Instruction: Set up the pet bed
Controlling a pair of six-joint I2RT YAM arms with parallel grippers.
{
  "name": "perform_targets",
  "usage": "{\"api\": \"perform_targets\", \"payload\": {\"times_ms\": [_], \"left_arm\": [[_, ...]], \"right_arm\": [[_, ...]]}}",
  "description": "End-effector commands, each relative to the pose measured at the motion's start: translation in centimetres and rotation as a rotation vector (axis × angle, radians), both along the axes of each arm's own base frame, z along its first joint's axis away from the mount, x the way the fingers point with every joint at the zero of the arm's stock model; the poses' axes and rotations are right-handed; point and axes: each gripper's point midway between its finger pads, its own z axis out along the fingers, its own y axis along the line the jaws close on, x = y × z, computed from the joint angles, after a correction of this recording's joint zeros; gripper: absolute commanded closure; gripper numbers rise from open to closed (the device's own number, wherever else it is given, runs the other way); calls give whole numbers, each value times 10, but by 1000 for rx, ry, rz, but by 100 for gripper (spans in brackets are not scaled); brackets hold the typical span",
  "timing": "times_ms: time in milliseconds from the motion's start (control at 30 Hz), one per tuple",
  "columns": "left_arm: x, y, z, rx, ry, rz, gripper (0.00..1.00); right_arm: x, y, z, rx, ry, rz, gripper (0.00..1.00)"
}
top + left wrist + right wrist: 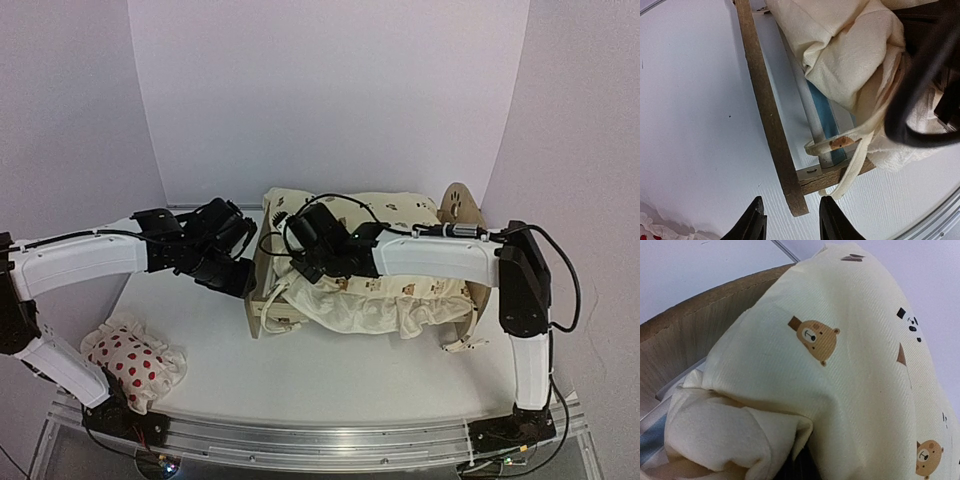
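The pet bed (pixel 257 305) stands mid-table, its paw-print headboard (pixel 459 206) at the right. A cream bear-print cushion (pixel 400 290) lies crumpled over it and spills off the front. My left gripper (pixel 232 277) hovers at the footboard's near-left corner. In the left wrist view its gripper (pixel 792 225) is open, the end of the footboard (pixel 765 100) just beyond the tips and untouched, beside the striped base (pixel 827 117) and a cushion tie (pixel 855 160). My right gripper (pixel 300 268) sits at the cushion's left end, its fingers buried in folds of the cushion (pixel 840 365), shut on the cloth.
A small white pillow with red spots (pixel 135 362) lies at the front left near the left arm's base. Another tie (pixel 462 345) trails onto the table at the bed's front right. The right arm's black cable (pixel 920 100) loops over the cushion. The metal table rail (pixel 320 440) runs along the front.
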Motion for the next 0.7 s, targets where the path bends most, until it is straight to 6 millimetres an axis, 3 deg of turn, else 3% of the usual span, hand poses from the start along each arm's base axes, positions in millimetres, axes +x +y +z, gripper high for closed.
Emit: {"api": "perform_targets", "payload": {"times_ms": [0,200,333,500,600,667], "left_arm": [[9,-9,-10,-10,-18,2,64],[14,-16,-27,6,-2,-8,68],[15,-17,-35,24,5,-4,73],[15,-19,-42,26,20,-7,86],[17,-21,-45,30,24,-3,99],[18,-23,-45,30,25,-2,100]], "right_arm": [[2,-2,7,-40,-41,-26,95],[-12,7,10,-7,-9,31,88],[-23,11,17,29,21,74,73],[-34,12,34,82,45,101,55],[-45,12,42,136,79,120,49],[-55,10,50,184,109,137,45]]}}
